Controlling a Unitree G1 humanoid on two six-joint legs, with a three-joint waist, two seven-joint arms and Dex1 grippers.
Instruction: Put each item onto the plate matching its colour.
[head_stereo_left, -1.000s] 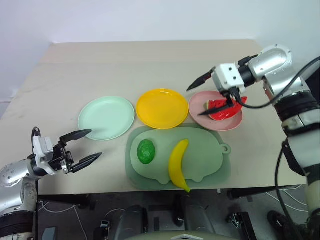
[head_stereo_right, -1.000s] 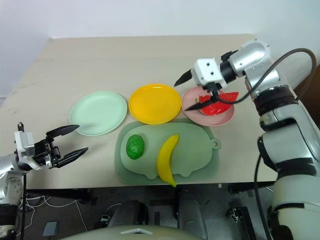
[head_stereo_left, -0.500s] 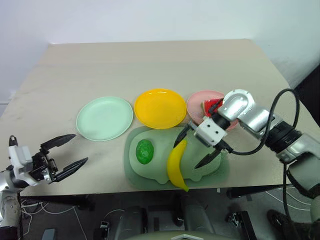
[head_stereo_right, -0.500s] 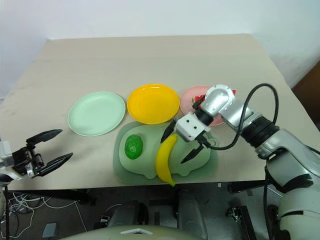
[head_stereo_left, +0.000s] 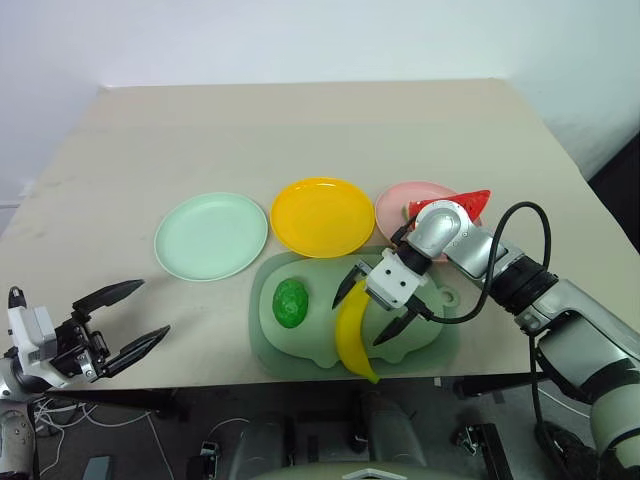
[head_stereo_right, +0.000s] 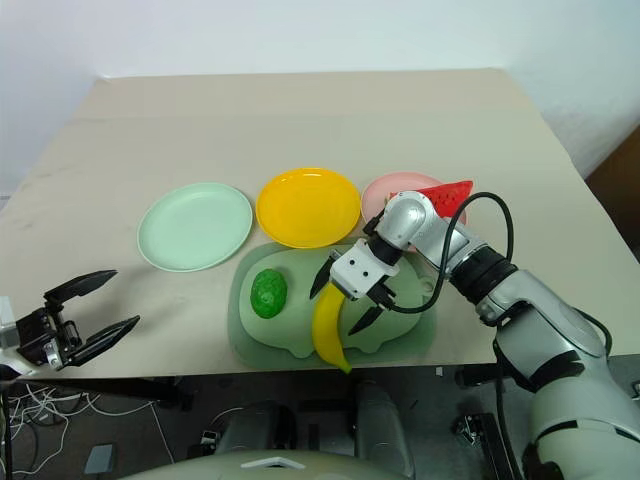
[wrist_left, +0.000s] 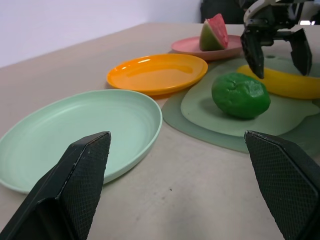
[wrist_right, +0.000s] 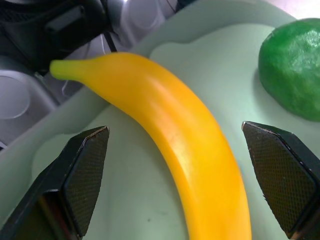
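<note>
- Three plates: one mint (head_stereo_left: 211, 236), one yellow (head_stereo_left: 322, 216), one pink (head_stereo_left: 400, 206).
- Three toy foods: one watermelon wedge (head_stereo_left: 458, 202), one banana (head_stereo_left: 353, 335), one green ball (head_stereo_left: 290, 302).
- One mat (head_stereo_left: 420, 340).

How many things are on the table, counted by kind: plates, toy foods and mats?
Plates: 3, mint green plate, yellow plate, pink plate
Toy foods: 3, watermelon wedge, banana, green ball
Mats: 1, pig-shaped mat
Total: 7
</note>
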